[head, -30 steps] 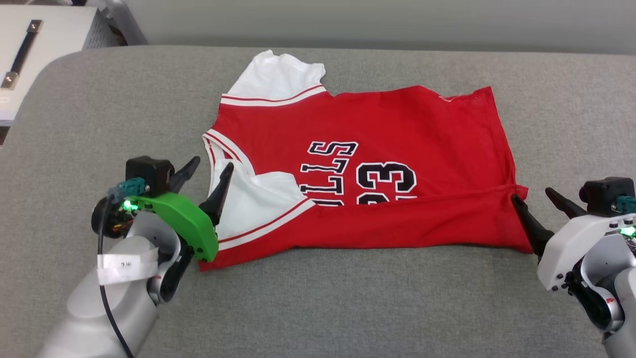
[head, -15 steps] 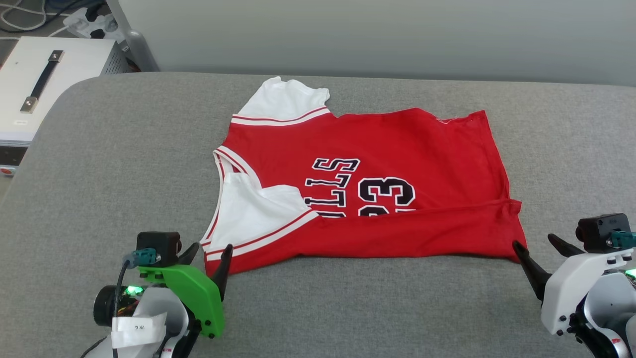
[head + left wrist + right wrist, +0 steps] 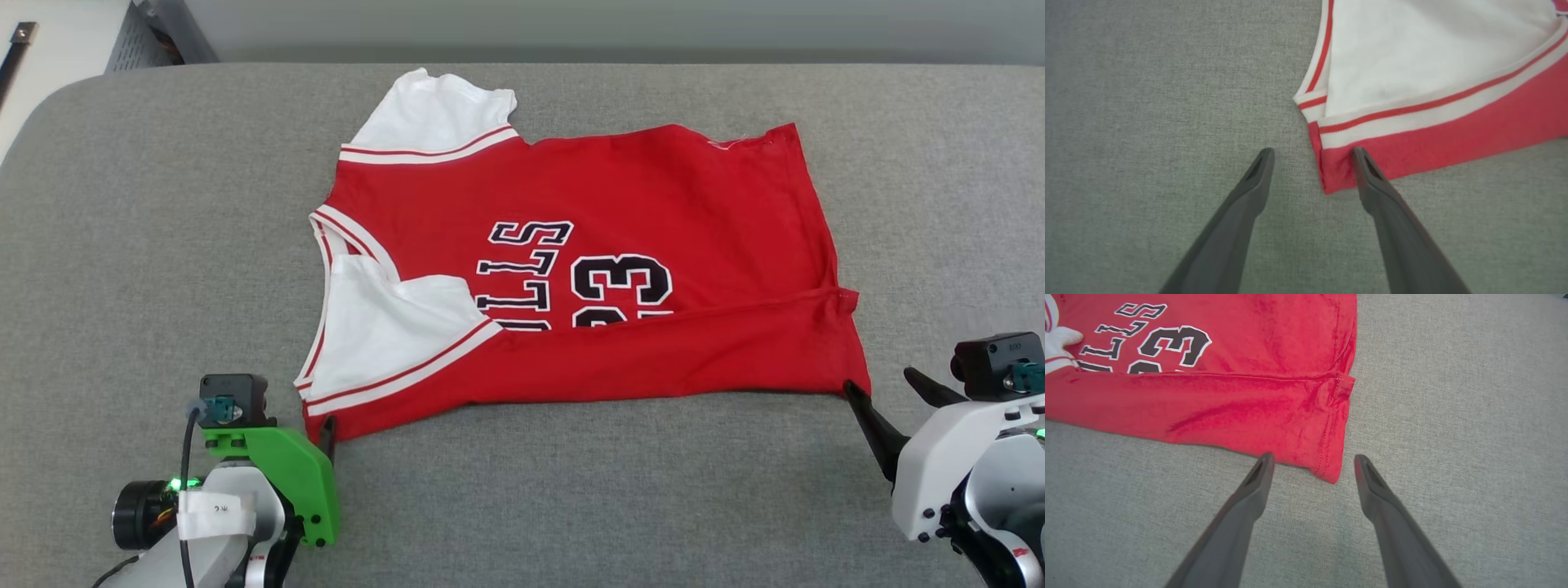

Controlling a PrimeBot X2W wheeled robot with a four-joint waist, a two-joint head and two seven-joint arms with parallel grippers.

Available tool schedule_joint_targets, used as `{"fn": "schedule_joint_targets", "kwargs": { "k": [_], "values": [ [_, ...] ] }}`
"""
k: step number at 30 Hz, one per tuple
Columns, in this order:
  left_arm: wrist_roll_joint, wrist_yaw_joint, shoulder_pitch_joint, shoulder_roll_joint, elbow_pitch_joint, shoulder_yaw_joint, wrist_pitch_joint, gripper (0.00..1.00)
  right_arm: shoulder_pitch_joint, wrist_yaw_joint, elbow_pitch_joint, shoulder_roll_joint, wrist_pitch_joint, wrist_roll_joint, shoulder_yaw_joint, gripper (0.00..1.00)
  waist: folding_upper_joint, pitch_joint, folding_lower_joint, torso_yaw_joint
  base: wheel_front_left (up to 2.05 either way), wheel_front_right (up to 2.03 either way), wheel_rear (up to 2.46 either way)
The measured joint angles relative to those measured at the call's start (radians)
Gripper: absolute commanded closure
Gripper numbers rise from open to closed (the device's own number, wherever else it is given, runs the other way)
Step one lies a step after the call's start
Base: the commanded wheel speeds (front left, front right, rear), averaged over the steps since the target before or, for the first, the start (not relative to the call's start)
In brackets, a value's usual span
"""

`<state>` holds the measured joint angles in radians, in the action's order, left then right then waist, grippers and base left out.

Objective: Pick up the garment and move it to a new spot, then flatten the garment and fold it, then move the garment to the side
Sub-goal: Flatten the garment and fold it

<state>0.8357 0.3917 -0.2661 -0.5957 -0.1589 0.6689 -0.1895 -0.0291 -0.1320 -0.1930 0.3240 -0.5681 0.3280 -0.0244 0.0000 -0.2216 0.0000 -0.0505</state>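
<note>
The garment [image 3: 588, 188], a red jersey with white sleeves and black print, lies flat on the grey padded surface [image 3: 163, 204]. Its near edge is folded up over the lower part of the print. My left gripper [image 3: 1312, 151] stands open at the garment's near-left corner [image 3: 1331, 179]; the red corner lies between the fingers, and the right finger's tip overlaps the red hem. One left finger [image 3: 328, 429] shows in the head view beside the green mount. My right gripper [image 3: 878, 378] is open just off the near-right corner [image 3: 1331, 469], holding nothing.
The grey surface has a rounded far-left corner. Beyond it stand a white cabinet [image 3: 49, 49] and a metal grille [image 3: 139, 41]. A pale wall [image 3: 571, 24] runs along the back. Bare grey surface lies to the left, right and front of the garment.
The head camera has shifted. My left gripper has drawn back off the near white sleeve to the near-left corner. The right gripper stays by the near-right corner. Both remain open.
</note>
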Motion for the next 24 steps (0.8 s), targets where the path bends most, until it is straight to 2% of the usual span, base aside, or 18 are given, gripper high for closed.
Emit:
{"fn": "schedule_joint_targets", "kwargs": {
  "k": [5,9,10,11,12,13,17,24],
  "values": [
    [0.004,-0.003,-0.019,0.01,-0.047,-0.011,0.014,0.0,-0.006,0.0,-0.003,-0.001,0.0,-0.009,0.002,0.0,0.0,-0.037,0.0,0.014,0.0,0.0,0.0],
    [0.01,-0.021,-0.044,0.011,-0.083,-0.005,-0.002,0.0,-0.013,0.0,-0.004,-0.003,0.0,-0.01,0.0,0.0,0.0001,-0.058,0.0,0.024,0.0,0.0,0.0],
    [0.013,-0.028,-0.048,0.011,-0.089,-0.004,-0.009,0.04,-0.014,0.0,-0.004,-0.003,0.0,-0.01,0.001,0.0,0.0,-0.062,0.0,0.026,0.0,0.0,0.0],
    [0.017,-0.034,-0.049,0.011,-0.091,-0.003,-0.015,0.52,-0.014,0.0,-0.004,-0.003,0.0,-0.01,0.001,0.0,0.0001,-0.064,0.0,0.028,0.0,0.0,0.0],
    [0.018,-0.039,-0.053,0.011,-0.095,-0.002,-0.019,0.86,-0.014,0.0,-0.004,-0.003,0.0,-0.01,0.002,0.0,0.0001,-0.065,0.0,0.029,0.0,0.0,0.0],
    [0.019,-0.046,-0.058,0.012,-0.099,-0.001,-0.023,1.0,-0.014,0.0,-0.002,-0.003,0.0,-0.013,0.003,0.0,0.0,-0.065,0.0,0.029,0.0,0.0,0.0],
    [0.028,-0.071,-0.066,0.032,-0.115,0.002,-0.024,1.0,-0.014,0.0,0.01,0.0,-0.002,-0.023,0.005,0.0,0.0,-0.051,0.0,0.025,0.0,0.0,0.0],
    [0.028,-0.072,-0.056,0.036,-0.083,-0.001,0.032,1.0,-0.016,0.0,0.036,0.007,-0.037,-0.044,0.002,0.0,0.0,-0.005,0.0,0.007,0.0,0.0,0.0]
  ]
}}
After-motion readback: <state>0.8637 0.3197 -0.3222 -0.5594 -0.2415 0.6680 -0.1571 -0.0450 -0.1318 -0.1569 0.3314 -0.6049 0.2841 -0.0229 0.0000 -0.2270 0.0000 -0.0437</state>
